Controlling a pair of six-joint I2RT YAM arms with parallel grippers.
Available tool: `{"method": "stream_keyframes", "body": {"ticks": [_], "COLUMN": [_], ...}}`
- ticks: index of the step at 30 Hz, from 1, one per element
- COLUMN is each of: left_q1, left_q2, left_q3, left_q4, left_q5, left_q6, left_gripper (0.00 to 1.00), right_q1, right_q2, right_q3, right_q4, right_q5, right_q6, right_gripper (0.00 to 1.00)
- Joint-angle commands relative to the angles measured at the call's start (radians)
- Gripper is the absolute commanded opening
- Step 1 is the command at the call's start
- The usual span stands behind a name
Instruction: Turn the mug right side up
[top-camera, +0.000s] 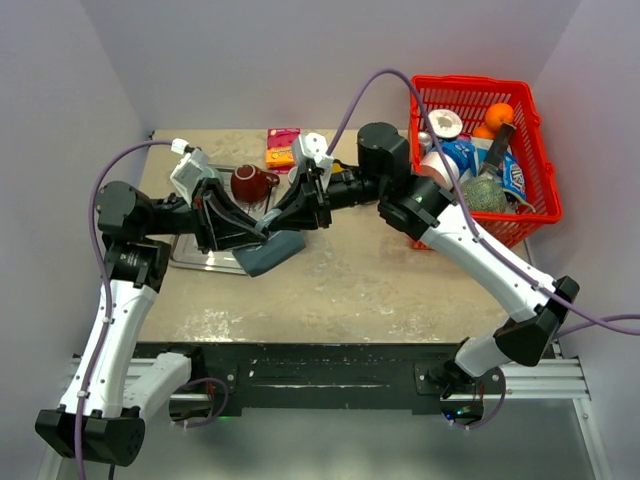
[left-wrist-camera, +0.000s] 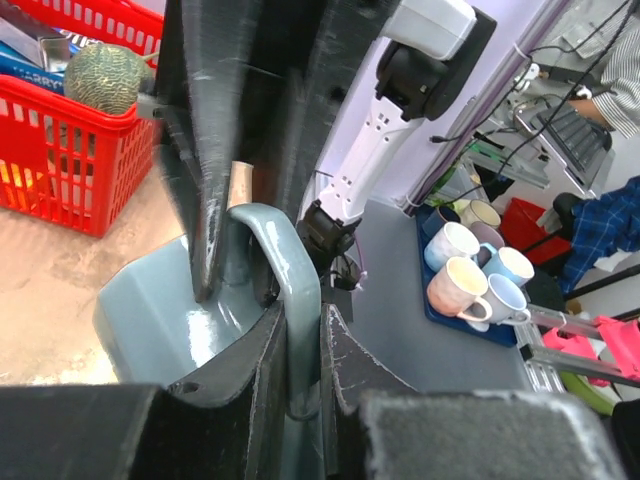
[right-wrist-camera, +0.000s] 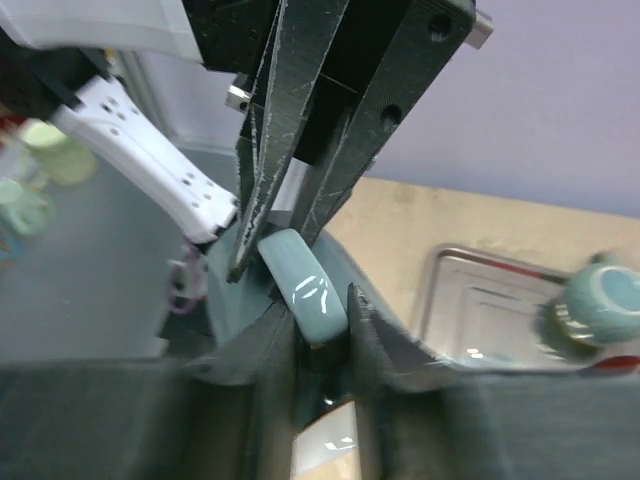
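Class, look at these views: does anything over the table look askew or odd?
Yes. The grey mug is held tipped in the air, not upright. The left end effector and right end effector both clamp its single handle, fingers crowding each other.

Left end effector (left-wrist-camera: 305, 335) clamped; right end effector (right-wrist-camera: 318, 308) clamped

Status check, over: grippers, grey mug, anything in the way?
Left gripper shut on grey mug handle. Right gripper shut on the same handle. Mug tipped, not upright yet. Red mug on tray just behind, not blocking.
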Motion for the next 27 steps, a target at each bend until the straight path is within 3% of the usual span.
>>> {"method": "stream_keyframes", "body": {"ticks": [1,7,10,11,14,17,21,25,27], "left_q1": [-0.019,-0.019,-0.019,-0.019,-0.019,-0.019,-0.017,-0.017,-0.015], "left_q2": [-0.006,0.022,0.052,0.062,0.102,0.137,0.184,0.260,0.295], "left_q3": [0.013,0.025,0.045,0.060,0.106,0.163,0.221,0.264,0.284], "left_q4": [0.043,-0.066,-0.188,-0.224,-0.415,-0.596,-0.768,-0.845,-0.876], "left_q5": [-0.031,-0.042,-0.067,-0.076,-0.139,-0.275,-0.548,-0.863,-0.942], "left_q6": [0.037,0.118,0.205,0.233,0.375,0.510,0.587,0.569,0.554], "left_gripper": [0.00,0.00,0.34,0.60,0.86,0.99,0.99,0.99,0.99], "right_q1": [0.010,0.010,0.010,0.010,0.010,0.010,0.010,0.011,0.011], "right_q2": [0.023,-0.001,-0.020,-0.023,-0.047,-0.080,-0.093,-0.095,-0.090], "right_q3": [0.049,0.024,0.004,-0.005,-0.030,-0.079,-0.137,-0.215,-0.250], "right_q4": [-0.064,-0.145,-0.169,-0.179,-0.205,-0.223,-0.263,-0.242,-0.229], "right_q5": [0.101,0.296,0.405,0.429,0.533,0.677,0.885,1.089,1.156], "right_q6": [-0.073,-0.165,-0.197,-0.205,-0.237,-0.280,-0.370,-0.476,-0.562], "right_gripper": [0.00,0.00,0.00,0.00,0.00,0.00,0.00,0.00,0.00]}}
